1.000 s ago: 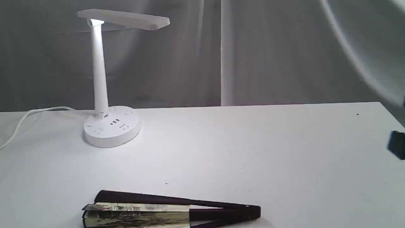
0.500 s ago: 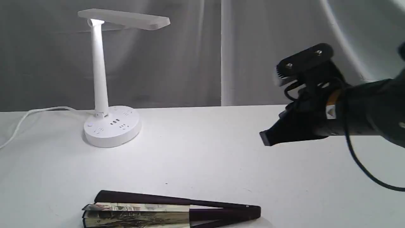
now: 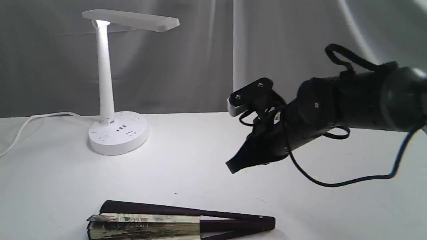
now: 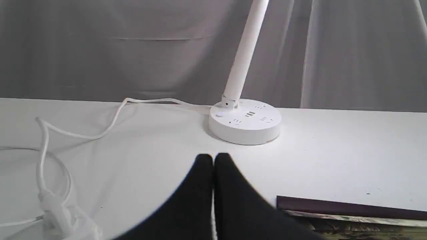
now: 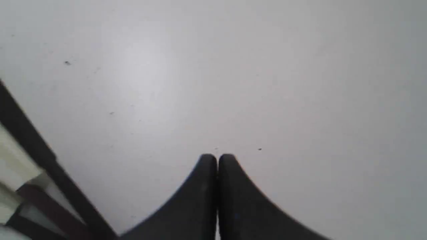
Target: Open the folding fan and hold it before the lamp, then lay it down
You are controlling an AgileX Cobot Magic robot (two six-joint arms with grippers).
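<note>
The folding fan (image 3: 173, 223) lies nearly closed on the white table (image 3: 206, 150) at the front edge, dark guard sticks splayed slightly and cream painted paper showing; its edge also shows in the left wrist view (image 4: 350, 210) and the right wrist view (image 5: 30, 173). The white lamp (image 3: 110, 83) stands at the back left, lit, with its round socketed base (image 4: 245, 121). My right gripper (image 3: 231, 166) hovers shut and empty above the table, up and to the left of the fan's pivot end. My left gripper (image 4: 213, 156) is shut, empty, in front of the lamp base; the exterior view does not show it.
The lamp's white cord (image 4: 83, 133) loops over the table's left part to a plug block (image 4: 56, 213). Grey curtains (image 3: 283, 50) hang behind the table. A black cable (image 3: 350, 180) dangles from my right arm.
My right arm has swung in from the right edge of the exterior view toward the middle and dropped lower, closer to the fan. The fan and lamp have not moved.
</note>
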